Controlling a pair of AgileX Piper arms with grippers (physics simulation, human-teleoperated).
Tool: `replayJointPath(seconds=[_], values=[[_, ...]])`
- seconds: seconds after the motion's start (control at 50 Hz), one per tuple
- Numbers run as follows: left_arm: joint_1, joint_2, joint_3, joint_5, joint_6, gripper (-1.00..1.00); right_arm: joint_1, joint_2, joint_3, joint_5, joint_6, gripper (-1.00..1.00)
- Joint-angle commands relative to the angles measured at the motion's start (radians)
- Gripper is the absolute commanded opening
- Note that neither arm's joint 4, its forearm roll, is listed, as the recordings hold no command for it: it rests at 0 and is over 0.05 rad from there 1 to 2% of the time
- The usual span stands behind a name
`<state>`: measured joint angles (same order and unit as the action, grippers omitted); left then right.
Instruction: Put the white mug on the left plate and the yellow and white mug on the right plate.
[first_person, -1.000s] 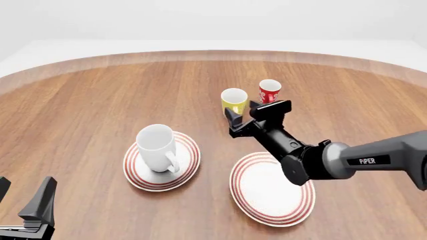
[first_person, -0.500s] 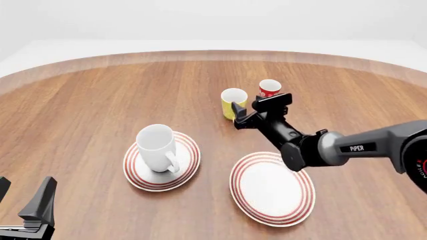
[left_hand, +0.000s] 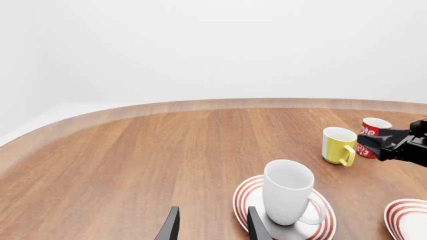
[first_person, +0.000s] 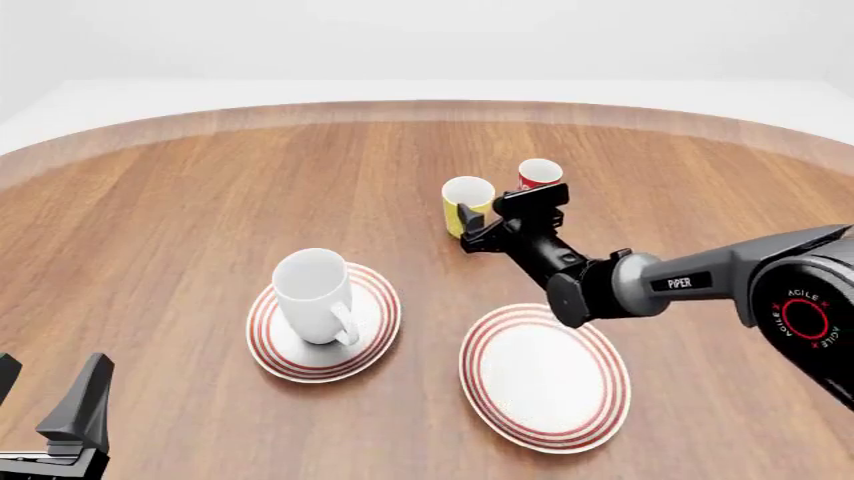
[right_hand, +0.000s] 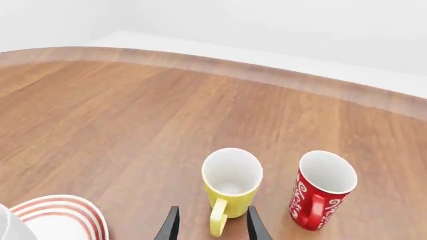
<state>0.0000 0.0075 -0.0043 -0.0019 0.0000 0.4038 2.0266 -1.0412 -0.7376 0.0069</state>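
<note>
The white mug (first_person: 314, 295) stands upright on the left plate (first_person: 380, 340), handle towards the camera; the left wrist view also holds the white mug (left_hand: 288, 192). The yellow and white mug (first_person: 466, 203) stands on the bare table behind the right plate (first_person: 543, 375), which carries nothing. My right gripper (first_person: 475, 228) is open at that mug's near side. In the right wrist view the yellow and white mug (right_hand: 231, 187) has its handle between the open fingers (right_hand: 172, 227). My left gripper (first_person: 47, 395) rests open at the near left edge, apart from everything.
A slim red and white patterned cup (first_person: 539, 175) stands just right of the yellow and white mug, close to my right gripper's wrist. The wooden table's curved far edge (first_person: 427, 108) runs behind the cups.
My right gripper has moved forward and a little left, away from the right plate, up to the yellow and white mug's handle. The left arm and white mug stayed still.
</note>
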Motion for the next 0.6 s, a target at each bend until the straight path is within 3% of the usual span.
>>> replayJointPath(seconds=[0.02, 0.6], values=[[0.0, 0.0, 0.0, 0.0, 0.0, 1.0, -0.013, 0.049, -0.045, 0.022, 0.01, 1.0], [0.0, 0.0, 0.0, 0.0, 0.0, 1.0, -0.004, 0.143, -0.129, 0.071, 0.034, 1.0]])
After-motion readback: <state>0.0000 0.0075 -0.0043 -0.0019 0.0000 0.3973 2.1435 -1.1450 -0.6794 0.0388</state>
